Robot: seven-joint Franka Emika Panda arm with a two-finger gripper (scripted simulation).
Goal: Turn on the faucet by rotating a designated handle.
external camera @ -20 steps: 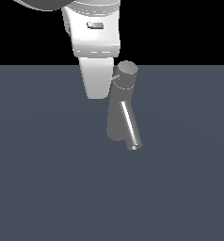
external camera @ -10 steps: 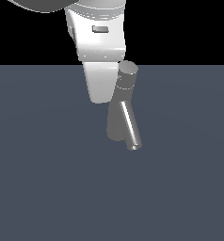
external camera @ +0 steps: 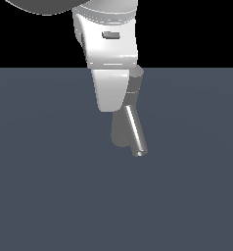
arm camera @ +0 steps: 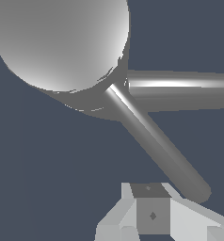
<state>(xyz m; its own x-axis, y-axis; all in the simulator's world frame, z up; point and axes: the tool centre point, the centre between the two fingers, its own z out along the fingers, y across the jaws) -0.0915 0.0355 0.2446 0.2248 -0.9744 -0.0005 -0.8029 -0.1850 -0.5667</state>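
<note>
Exterior view: faucet [external camera: 122, 131] stands mid-scene on flat dark slate-blue ground [external camera: 45, 196]. Grey metallic cylindrical column, long axis leaning, top toward exterior view's right, cap end at approx. the horizon line. Shiny tube spout [external camera: 136, 131] slants down toward near-right, ending in a round cut tip. White, smooth, blocky gripper [external camera: 111, 90] w/ a tapered body hangs in front of the column's upper part, hiding only its left part. Handle not discernible here. Fingertips hidden behind the body, so can't tell jaw state.

Wrist view: faucet's flat round cap [arm camera: 60, 42] seen face-on, matte grey w/ soft gradient. Two rods run out from under it: a thick one w/ a bright highlight going sideways to the frame edge, and a slimmer straight one, the handle [arm camera: 156, 143], running diagonally to a rounded end just beside the gripper's grey-and-white finger [arm camera: 149, 214]. Contact w/ finger unclear.
</note>
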